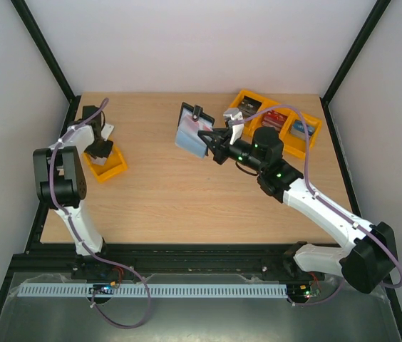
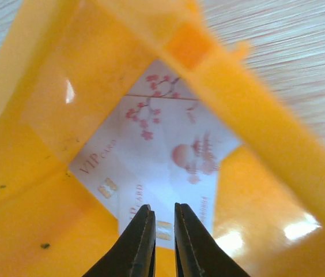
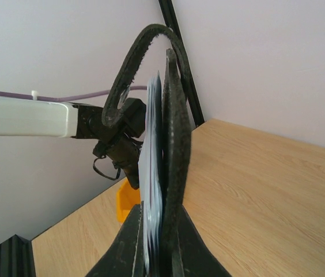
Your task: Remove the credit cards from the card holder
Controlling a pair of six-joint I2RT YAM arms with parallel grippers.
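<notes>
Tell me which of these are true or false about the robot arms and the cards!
1. The right gripper clamps the black folding card holder. True.
2. Pale cards with pink blossom marks lie in the small yellow plastic tray under the left gripper. True.
3. The card holder is folded shut. False: it is open, with its grey-blue pockets showing.
4. The left gripper is at the table's right side. False: it is over the yellow tray near the left edge.
</notes>
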